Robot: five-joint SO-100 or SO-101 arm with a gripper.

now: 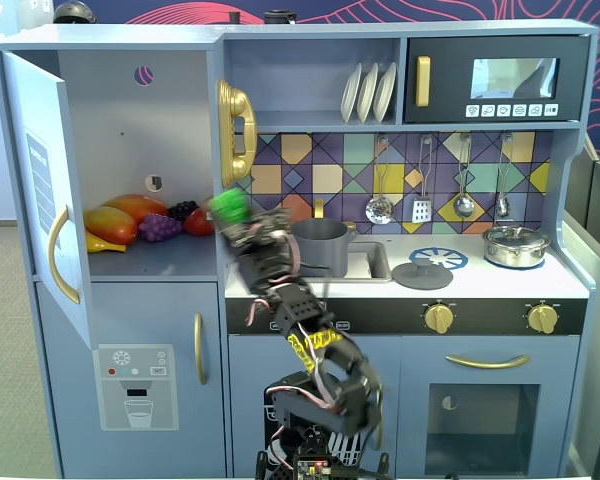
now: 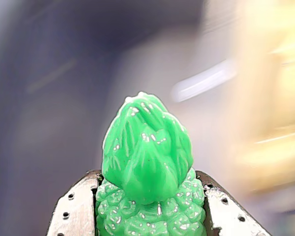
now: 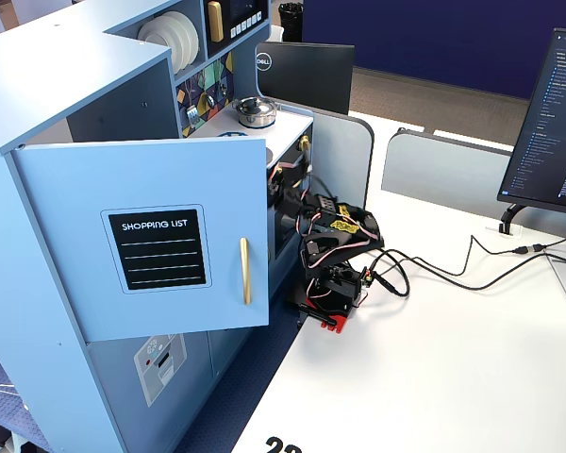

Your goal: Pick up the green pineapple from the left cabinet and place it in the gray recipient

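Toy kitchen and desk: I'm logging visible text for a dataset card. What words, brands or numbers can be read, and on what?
"SHOPPING LIST": black panel on the open cabinet door.
"DELL" logo: back of the black monitor.
Partial digits, perhaps "22", cut off at the bottom edge: white desk.
Too small to read: code on the lit screen, microwave buttons, dispenser panel.

The arm (image 1: pixel 300 330) is made of black segments with yellow markings and thin red and white cables. The pincer (image 2: pixel 150 216) has gray metal fingers (image 2: pixel 71 214) with small holes.
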